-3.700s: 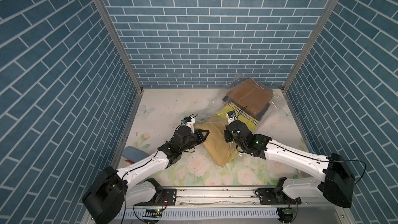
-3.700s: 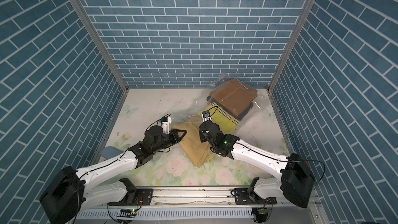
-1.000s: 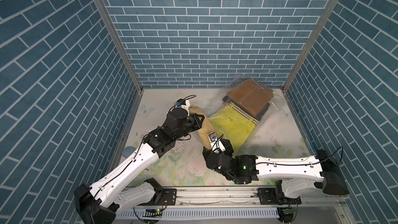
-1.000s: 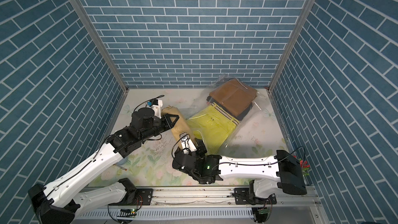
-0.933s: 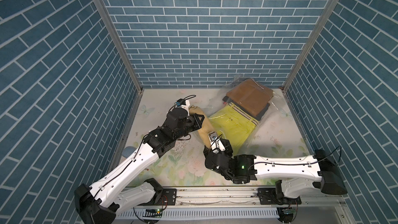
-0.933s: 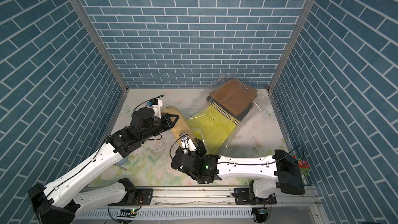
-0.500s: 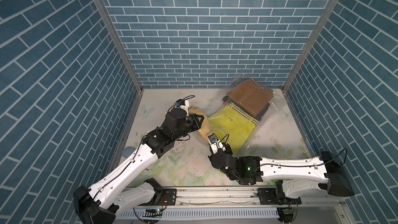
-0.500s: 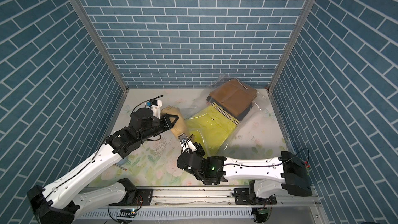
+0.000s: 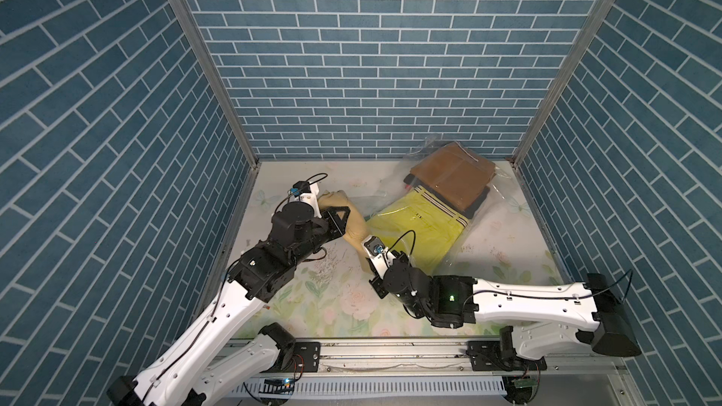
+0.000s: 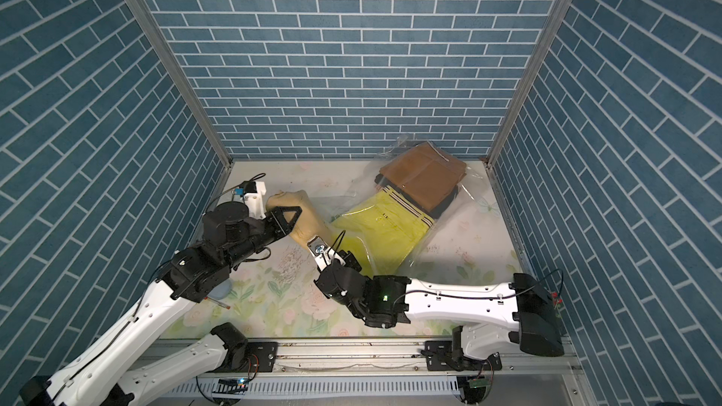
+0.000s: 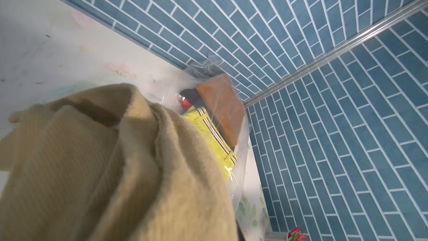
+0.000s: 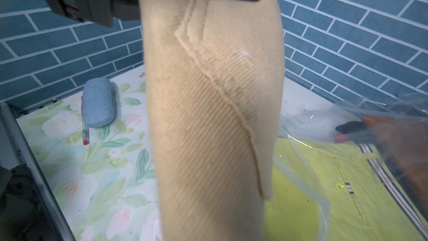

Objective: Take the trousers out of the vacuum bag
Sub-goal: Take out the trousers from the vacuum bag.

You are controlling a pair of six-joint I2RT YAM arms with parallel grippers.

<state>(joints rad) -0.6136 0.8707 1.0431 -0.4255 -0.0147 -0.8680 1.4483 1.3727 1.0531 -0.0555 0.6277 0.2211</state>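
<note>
Left tool (image 9: pixel 342 217) clenched on the khaki trousers (image 9: pixel 353 230), which hang lifted off the table (image 9: pixel 297 306) toward 10 o'clock, outside the vacuum bag (image 9: pixel 500 186). Probably held high so the cloth clears the bag mouth.

Right tool (image 9: pixel 370 257) is at the hanging lower end. I cannot tell its grip.

Lime-yellow trousers (image 9: pixel 418 228) and brown trousers (image 9: pixel 453 177) lie bagged at 1 o'clock.

Table has a floral cover. Blue brick-pattern walls (image 9: pixel 371 52) on three sides.

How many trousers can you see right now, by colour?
Khaki: 1
Lime-yellow: 1
Brown: 1
Black: 1 (only an edge shows)
Red: 1 (only a sliver shows)
Total: 5
</note>
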